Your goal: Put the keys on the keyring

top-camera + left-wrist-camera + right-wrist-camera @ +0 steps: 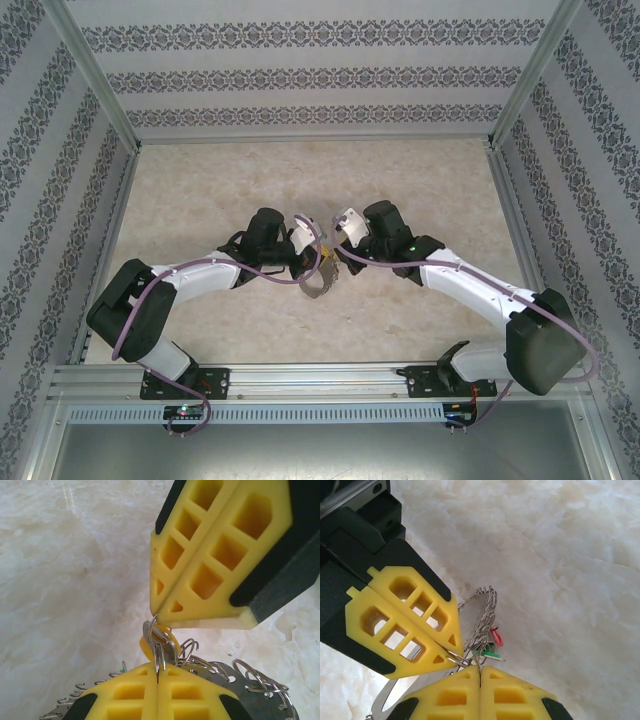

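- Overhead, left arm (190,275) and right arm (470,285) meet at the tabletop (200,180) centre, keyring (318,283) at their tips.
- Left wrist: left fingers (130,697) closed, pinching thin loops (158,660); right fingers (200,580) closed on them from above; keyring just beside.
- Right wrist: both finger pairs closed on loops; red- and green-tagged keys (496,636) sit against the keyring.

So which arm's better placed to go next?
Probably right: the right gripper, shut on a wire loop, has the keys just ahead; the left gripper, also shut on wire, sits alongside.
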Tool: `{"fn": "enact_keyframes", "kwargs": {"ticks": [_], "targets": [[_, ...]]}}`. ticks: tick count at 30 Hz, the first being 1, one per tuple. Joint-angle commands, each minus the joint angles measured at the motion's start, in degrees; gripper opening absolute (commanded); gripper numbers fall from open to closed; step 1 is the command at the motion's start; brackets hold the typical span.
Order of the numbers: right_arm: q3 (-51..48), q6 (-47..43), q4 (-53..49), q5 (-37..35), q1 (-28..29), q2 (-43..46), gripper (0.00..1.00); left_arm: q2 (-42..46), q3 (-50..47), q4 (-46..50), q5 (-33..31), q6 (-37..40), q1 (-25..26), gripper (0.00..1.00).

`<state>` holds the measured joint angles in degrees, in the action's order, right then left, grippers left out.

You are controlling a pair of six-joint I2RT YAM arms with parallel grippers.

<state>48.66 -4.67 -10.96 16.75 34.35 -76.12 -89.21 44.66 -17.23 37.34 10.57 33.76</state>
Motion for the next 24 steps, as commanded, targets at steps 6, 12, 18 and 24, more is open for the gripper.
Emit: {"fn": "enact_keyframes", "kwargs": {"ticks": [6,12,18,24], "targets": [[1.0,0.6,0.4,8.1,-1.2,-1.7,0.0,1.1,0.0,-3.0,2.3,-0.1,0.4,0.0],[1.8,0.3,-0.4,11.2,-1.3,-2.9,0.08,1.6,0.1,-3.3,2.3,-0.3,0.4,0.0],[1.9,0.3,-0.7,9.0,-1.3,-3.4,0.01,2.1,0.0,-2.8,2.2,-0.1,0.5,0.0],[1.7,1.6,-0.9,3.7,-2.0,-2.7,0.0,2.5,-0.6,-3.1,1.5,-0.1,0.4,0.0]]}}
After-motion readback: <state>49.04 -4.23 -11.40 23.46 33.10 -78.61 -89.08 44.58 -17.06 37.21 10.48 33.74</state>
